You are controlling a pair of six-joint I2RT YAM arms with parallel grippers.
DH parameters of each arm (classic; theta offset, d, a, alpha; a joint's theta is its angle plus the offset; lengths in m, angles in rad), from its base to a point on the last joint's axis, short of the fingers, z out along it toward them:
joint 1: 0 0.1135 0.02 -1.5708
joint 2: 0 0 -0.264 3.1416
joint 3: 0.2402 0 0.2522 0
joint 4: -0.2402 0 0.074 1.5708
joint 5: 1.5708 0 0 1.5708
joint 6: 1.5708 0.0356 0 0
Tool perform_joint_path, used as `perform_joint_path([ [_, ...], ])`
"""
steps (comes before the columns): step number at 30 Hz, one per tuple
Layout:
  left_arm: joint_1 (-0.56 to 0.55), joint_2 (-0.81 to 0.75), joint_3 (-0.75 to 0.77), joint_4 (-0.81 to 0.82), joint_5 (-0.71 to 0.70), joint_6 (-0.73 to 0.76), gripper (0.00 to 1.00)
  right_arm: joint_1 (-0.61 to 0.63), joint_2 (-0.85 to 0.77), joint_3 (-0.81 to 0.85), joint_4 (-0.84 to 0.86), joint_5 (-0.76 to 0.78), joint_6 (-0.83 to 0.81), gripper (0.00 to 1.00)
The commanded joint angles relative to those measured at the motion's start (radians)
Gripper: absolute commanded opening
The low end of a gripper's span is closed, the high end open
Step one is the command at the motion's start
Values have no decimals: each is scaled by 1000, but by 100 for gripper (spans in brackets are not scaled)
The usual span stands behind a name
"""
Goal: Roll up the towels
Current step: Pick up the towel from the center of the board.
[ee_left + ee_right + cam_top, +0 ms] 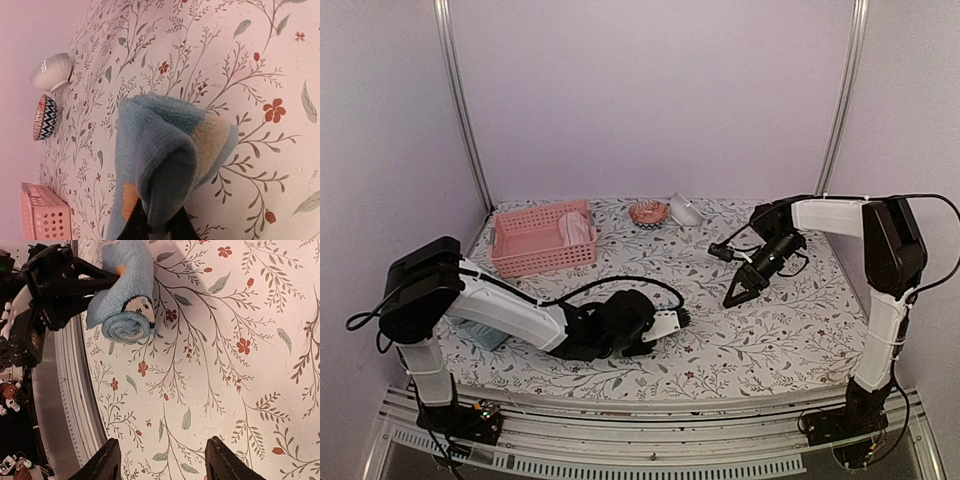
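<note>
My left gripper [159, 226] is shut on the light blue towel with orange and white motifs [170, 150], which is rolled up and held just above the floral tablecloth. In the right wrist view the roll [127, 295] shows its spiral end, with the left gripper [65, 282] clamped on it. In the top view the left gripper [665, 325] is at the table's front middle. My right gripper [735, 295] is open and empty, hovering to the right; its fingers [107, 462] stand wide apart. The pink towel [577, 228] lies in the basket. The pale teal towel [482, 333] lies by the left arm.
A pink perforated basket [525, 258] stands at the back left. A patterned bowl [648, 212] and a white bowl [685, 210] sit at the back middle. The metal front rail [65, 405] runs along the table's near edge.
</note>
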Motion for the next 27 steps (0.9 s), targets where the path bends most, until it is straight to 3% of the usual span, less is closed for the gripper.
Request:
perform_joint_path([
  [1, 60, -92, 54, -75, 107, -103, 0, -8, -48, -70, 130, 6, 27, 59],
  [9, 196, -163, 179, -219, 232, -303, 0, -28, -8, -105, 146, 5, 21, 58],
  [16, 360, -234, 235, -264, 460, -521, 0, -30, -3, -130, 158, 8, 12, 57],
  [27, 669, -360, 167, -161, 737, -802, 0, -30, 11, -138, 155, 3, -1, 55],
])
